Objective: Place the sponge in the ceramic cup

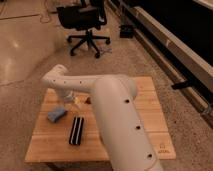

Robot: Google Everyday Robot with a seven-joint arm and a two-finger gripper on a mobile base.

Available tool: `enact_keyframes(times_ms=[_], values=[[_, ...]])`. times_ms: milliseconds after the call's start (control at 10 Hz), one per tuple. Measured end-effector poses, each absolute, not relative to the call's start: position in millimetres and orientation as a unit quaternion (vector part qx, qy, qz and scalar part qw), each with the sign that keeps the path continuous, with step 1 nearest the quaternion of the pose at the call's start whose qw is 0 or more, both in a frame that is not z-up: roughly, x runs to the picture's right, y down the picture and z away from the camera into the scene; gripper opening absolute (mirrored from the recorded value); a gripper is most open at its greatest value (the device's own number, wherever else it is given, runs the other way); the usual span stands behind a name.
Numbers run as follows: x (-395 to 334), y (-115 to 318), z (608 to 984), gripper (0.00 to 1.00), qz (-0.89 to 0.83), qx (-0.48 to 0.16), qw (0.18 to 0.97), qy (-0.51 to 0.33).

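A blue sponge [56,115] lies on the left part of the wooden table [145,115]. My white arm reaches from the lower right across the table, and its gripper [70,98] hangs just above and to the right of the sponge, apart from it. I cannot tell where the ceramic cup is.
A black ridged block [76,130] lies on the table just right of the sponge. A small dark item [89,101] sits near the gripper. A black office chair [85,22] stands on the floor behind, and a dark ledge [170,35] runs along the right.
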State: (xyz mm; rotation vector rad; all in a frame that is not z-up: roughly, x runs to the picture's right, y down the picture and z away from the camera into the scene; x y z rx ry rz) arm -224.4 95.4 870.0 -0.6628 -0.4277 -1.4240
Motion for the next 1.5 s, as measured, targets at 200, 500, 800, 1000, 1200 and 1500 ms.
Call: enact_keyframes(times_ms=[200,500,800,1000,1200,1500], values=[[-237,82,879,0.80,-0.634,-0.291,0.691,-0.191],[-257,79,904,0.80,-0.623,-0.279,0.697,-0.219],[-268,87,918,0.80,-0.613,-0.277,0.701,-0.238],[-276,102,923,0.80,-0.611,-0.283,0.695,-0.251],[-280,114,924,0.80,-0.612,-0.291,0.688,-0.258],[-283,126,925,0.67,-0.611,-0.301,0.681,-0.270]])
